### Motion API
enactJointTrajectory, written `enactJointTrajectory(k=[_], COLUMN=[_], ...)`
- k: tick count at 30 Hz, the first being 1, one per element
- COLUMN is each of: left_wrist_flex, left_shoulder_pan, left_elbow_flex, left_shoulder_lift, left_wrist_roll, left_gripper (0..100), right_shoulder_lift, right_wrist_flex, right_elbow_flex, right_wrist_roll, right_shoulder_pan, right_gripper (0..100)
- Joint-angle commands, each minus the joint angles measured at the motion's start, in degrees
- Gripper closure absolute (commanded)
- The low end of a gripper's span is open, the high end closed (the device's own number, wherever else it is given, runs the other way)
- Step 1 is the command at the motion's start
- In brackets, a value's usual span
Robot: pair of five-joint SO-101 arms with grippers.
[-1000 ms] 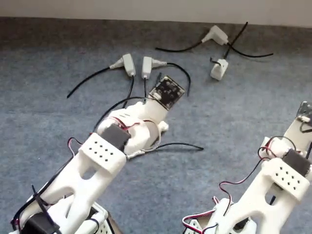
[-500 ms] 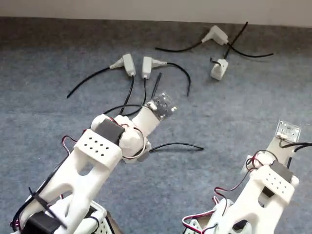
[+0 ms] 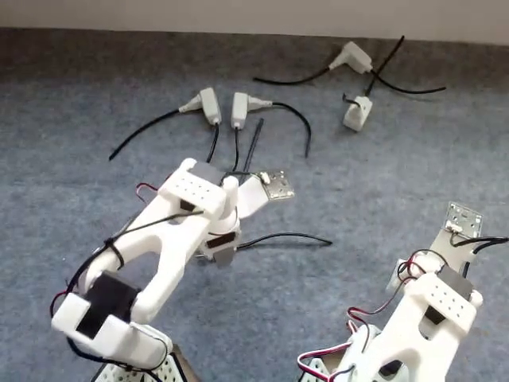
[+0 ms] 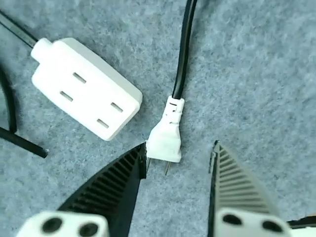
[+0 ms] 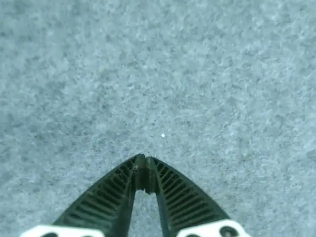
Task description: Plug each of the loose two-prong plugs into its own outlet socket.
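Two risks are noted, both judged from the present layout. First, the outlet socket (image 4: 86,89) lies loose on the grey carpet (image 4: 256,74) at the upper left of the left wrist view, slots facing up and held by nothing. A push from a plug would likely slide it rather than seat the prongs. Second, the two-prong plug (image 4: 164,140) lies at centre frame, just beside the socket but apart from it. Its prongs point toward the claw and away from the slots, and its black cord (image 4: 183,44) runs off the top edge. Closing from here could catch the bare prongs or a corner instead of the body, twisting the plug or letting it slip out, and the cord may drag it off line. The left gripper (image 4: 178,147) stands spread wide and empty, straddling the prong end. The finger (image 4: 123,177) at the lower left of the frame sits at the plug's corner, touching or just short of it; I cannot tell which. In the right wrist view the right gripper (image 5: 145,173), low in the frame, is pressed fully together and pinches nothing, with bare carpet beyond it.
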State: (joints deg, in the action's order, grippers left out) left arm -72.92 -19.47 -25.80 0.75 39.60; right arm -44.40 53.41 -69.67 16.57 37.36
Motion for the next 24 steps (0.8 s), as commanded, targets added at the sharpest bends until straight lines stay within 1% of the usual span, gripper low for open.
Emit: enactJointTrajectory(k=[1,11,14,18,24], left_wrist_flex=[-0.6,-1.0,-1.0,-1.1,-1.1], left_shoulder_pan=[0.7,0.8,0.8,0.8,0.7], left_elbow_flex=[3.7,6.3,6.4,6.3,6.4], left_shoulder_lift=[2.8,10.2,10.9,11.9,13.4], left_wrist_roll=[0.4,0.6,0.8,4.3,4.6], left_gripper=[78,78,83,87,94], right_shoulder_lift=[-0.5,-0.5,-0.5,-0.5,-0.5], right_wrist_flex=[-0.9,-0.9,-0.9,-0.9,-0.8], right_elbow_flex=[0.2,0.2,0.2,0.1,0.1], right_wrist_roll=[0.5,0.5,0.5,0.5,0.5], right_shoulder_pan=[0.0,0.0,0.2,0.3,0.5], right_gripper=[99.1,99.1,99.1,99.1,99.1])
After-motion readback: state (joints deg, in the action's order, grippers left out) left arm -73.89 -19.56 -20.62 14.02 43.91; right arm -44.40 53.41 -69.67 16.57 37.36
